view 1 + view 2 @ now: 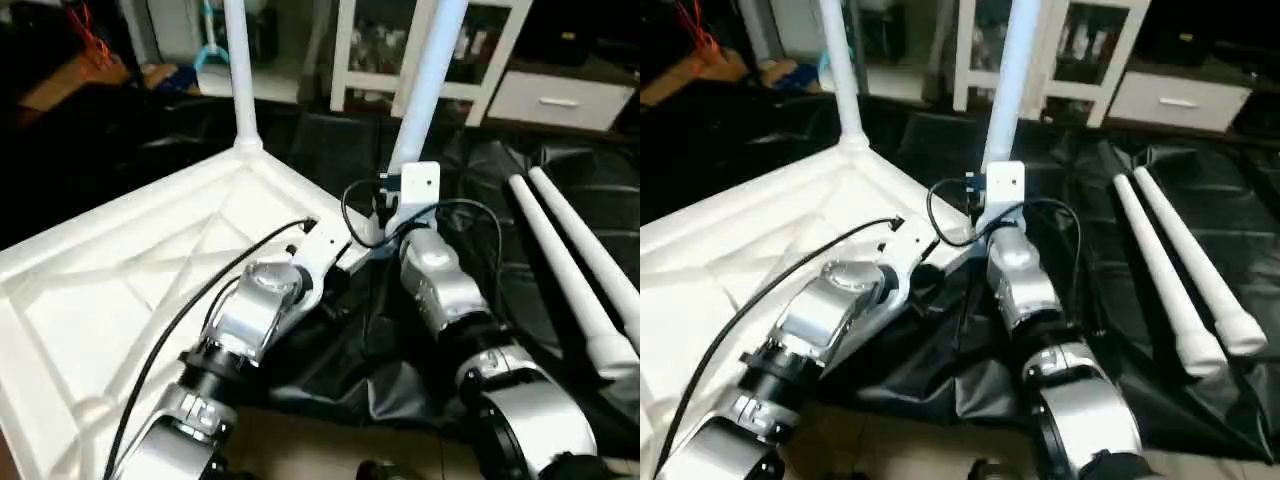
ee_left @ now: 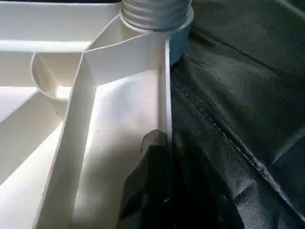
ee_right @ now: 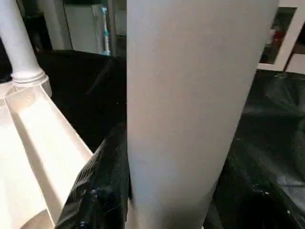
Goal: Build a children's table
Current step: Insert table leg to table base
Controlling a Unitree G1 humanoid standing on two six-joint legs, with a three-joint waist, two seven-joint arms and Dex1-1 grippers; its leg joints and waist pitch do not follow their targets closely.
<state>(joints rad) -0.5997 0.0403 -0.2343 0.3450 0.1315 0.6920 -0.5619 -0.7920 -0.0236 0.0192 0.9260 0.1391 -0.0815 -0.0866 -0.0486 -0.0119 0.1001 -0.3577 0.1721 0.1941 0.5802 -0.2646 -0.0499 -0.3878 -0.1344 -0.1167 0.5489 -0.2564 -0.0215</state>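
White plastic dominates: the square table top [image 1: 130, 290] lies upside down on black sheeting [image 1: 560, 200], its ribbed underside facing up. At the top's far corner one leg [image 1: 238, 70] already stands upright in its socket. At the corner nearest the robot's arms, a second leg [image 1: 425, 80] rises upright; its ribbed base [image 2: 155, 12] sits at the corner socket. The right gripper [image 3: 157, 191] is closed around this second leg, a black finger on either side. The left gripper [image 2: 164, 191] pinches the top's thin edge wall just beside that socket, steadying it. Two spare legs [image 1: 575, 270] lie side by side on the sheeting, well apart from the top. The step appears to be screwing in the second leg; next likely comes turning it until seated.
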